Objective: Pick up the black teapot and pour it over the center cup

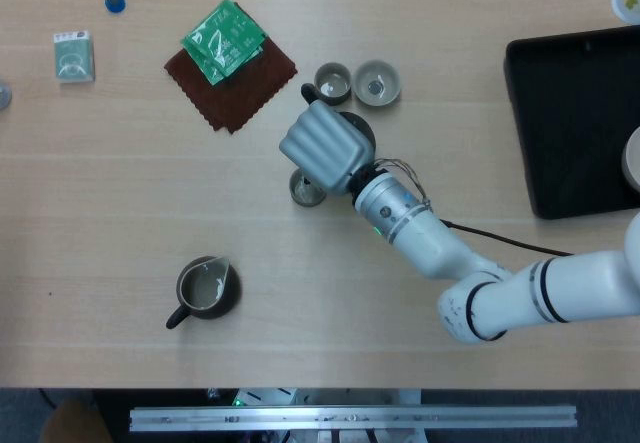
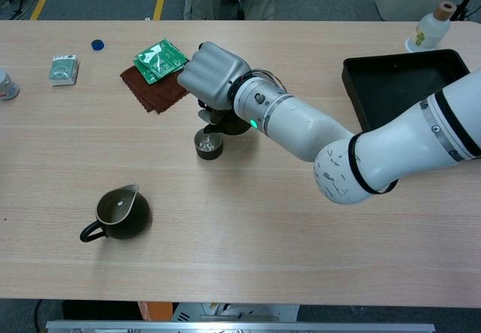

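My right hand [image 1: 322,147] [image 2: 213,77] grips the black teapot [image 1: 362,129] [image 2: 234,125] from above and hides most of it. Its spout [image 2: 208,128] dips just over a small dark cup [image 1: 305,189] [image 2: 208,144] on the table. No stream is plain to see. In the head view, a black tip of the pot [image 1: 307,91] pokes out past the fingers. Two more cups [image 1: 333,82] [image 1: 377,81] stand side by side just beyond the hand. My left hand is in neither view.
A dark pitcher [image 1: 204,289] [image 2: 118,213] with pale liquid stands near left. A brown cloth [image 1: 236,75] carries a green packet [image 1: 222,38]. A black tray [image 1: 575,123] [image 2: 398,77] lies on the right. A small box [image 1: 74,57] and blue cap [image 1: 115,3] lie far left.
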